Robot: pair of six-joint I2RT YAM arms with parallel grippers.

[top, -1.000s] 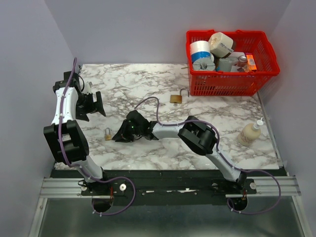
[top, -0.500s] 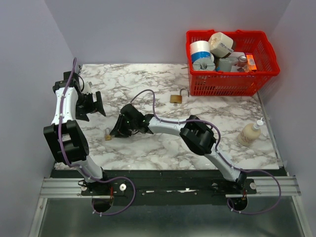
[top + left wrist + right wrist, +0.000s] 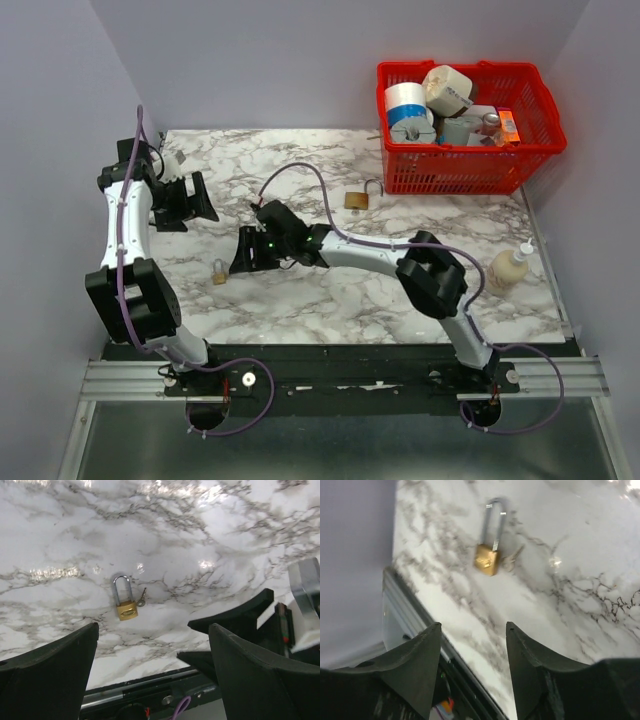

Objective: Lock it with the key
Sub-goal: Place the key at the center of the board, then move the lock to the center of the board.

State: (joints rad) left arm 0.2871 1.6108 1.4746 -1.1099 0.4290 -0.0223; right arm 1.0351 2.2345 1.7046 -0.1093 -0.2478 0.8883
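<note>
- We log the key [image 3: 141, 598] lying flat on the marble table [image 3: 330, 300], just beside the body of a small brass padlock [image 3: 125, 601], near the table's front-left part.
- Right gripper [image 3: 474, 629]: jaws spread, nothing between them, hovering close to that padlock and the key.
- Left gripper [image 3: 154, 630]: jaws spread wide, empty, farther back over the table.
- A second brass padlock [image 3: 358, 197] lies near the red basket [image 3: 450, 172].
- We cannot read any stamp on the padlock bodies: too small.
</note>
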